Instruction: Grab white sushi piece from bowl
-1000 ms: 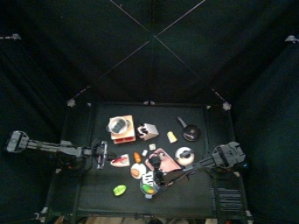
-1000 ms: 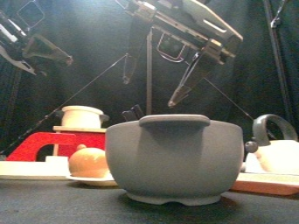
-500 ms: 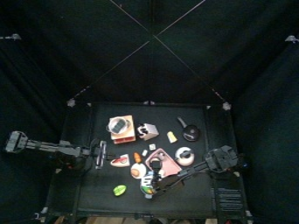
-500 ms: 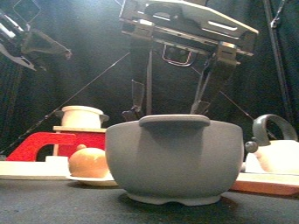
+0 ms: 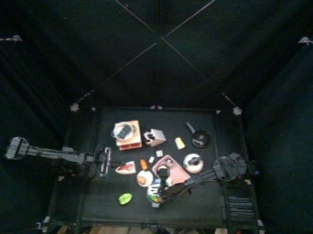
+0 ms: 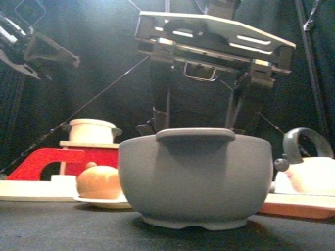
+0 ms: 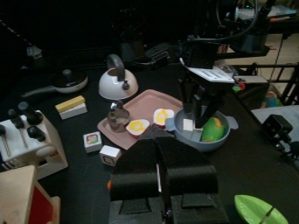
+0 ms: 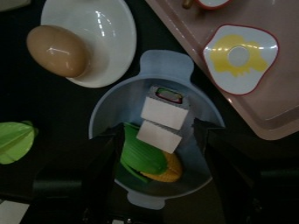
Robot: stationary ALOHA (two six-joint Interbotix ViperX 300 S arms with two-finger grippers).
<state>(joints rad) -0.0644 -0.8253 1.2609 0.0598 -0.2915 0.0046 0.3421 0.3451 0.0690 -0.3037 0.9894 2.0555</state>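
Note:
The pale teal bowl holds two white sushi pieces, one above the other, beside a yellow corn cob in its green husk. The bowl stands near the table's front and fills the middle of the front view. My right gripper hangs straight over the bowl, jaws open, fingertips just above the rim. It also shows in the left wrist view, reaching down at the bowl. My left gripper rests shut and empty at the table's left.
A brown egg lies on a white plate left of the bowl. A pink tray with a fried egg is on the bowl's other side. A green leaf, a white kettle and a red stand are nearby.
My right gripper has come down and squared up over the bowl, its open jaws now close above the rim. The left arm has not moved.

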